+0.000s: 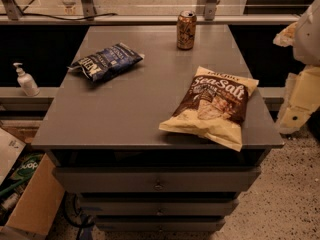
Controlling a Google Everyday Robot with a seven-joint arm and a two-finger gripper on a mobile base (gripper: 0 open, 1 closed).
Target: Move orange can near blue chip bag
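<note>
Gripper: a pale form, apparently the gripper, at the right edge of the view, off the table's right side and well above its top; whether it is spread or pressed together cannot be told, and it holds nothing visible. Just left of it a brown-and-cream chip bag lies flat. Farther left and beyond, at the far edge, the orange can stands upright, long axis vertical, silver top up. Farthest left, the blue chip bag lies flat, long axis diagonal, well apart from the can. Drawers beneath are closed. A cardboard box on the floor holds indistinct green items.
</note>
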